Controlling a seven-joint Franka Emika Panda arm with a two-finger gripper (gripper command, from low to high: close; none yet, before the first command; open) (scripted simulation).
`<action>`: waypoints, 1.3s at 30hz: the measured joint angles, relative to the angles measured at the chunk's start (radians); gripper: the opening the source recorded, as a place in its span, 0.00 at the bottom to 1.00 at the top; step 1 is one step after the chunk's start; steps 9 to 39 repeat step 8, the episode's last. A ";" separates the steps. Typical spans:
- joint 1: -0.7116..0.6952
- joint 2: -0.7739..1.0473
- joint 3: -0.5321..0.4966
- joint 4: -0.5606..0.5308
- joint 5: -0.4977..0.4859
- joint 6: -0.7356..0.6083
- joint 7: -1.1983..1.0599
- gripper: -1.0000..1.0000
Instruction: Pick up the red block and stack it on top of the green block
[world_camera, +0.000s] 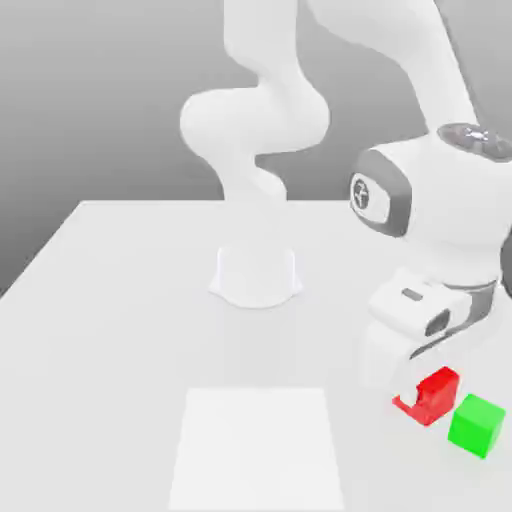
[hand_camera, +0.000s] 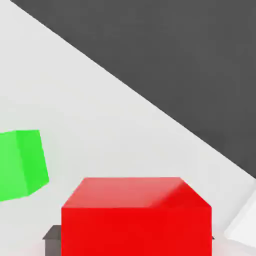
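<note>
- The red block (world_camera: 436, 392) is sitting between my fingers, near the table's (world_camera: 120, 330) front edge on the exterior view's right.
- In the hand view the red block (hand_camera: 136, 216) is looming close under my palm, showing its top face and one side, with a dark fingertip (hand_camera: 51, 237) pressing against one of its sides.
- My gripper (world_camera: 422, 396) is clamping down on the red block, my fingers drawn in tight against its sides, so I am gripping it rather than hovering over it.
- I cannot tell whether the red block is resting on the table or hanging just clear of it.
- The green block (world_camera: 476, 424) is standing just beside the red one, toward the exterior view's right and a little nearer the front edge; whether the two are touching I cannot tell from that view.
- In the hand view the green block (hand_camera: 21, 164) is sitting apart from the red one, with pale table showing between them.
- A flat pale square patch (world_camera: 258, 448) is lying on the table toward the front, well apart from both blocks.
- My base (world_camera: 256, 276) is standing at the middle of the table, toward its back.
</note>
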 joint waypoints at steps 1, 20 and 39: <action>0.018 0.025 0.005 0.006 -0.018 0.019 0.019 0.00; 0.062 0.147 -0.025 0.017 -0.089 0.126 0.075 1.00; 0.062 0.147 -0.025 0.017 -0.089 0.126 0.075 1.00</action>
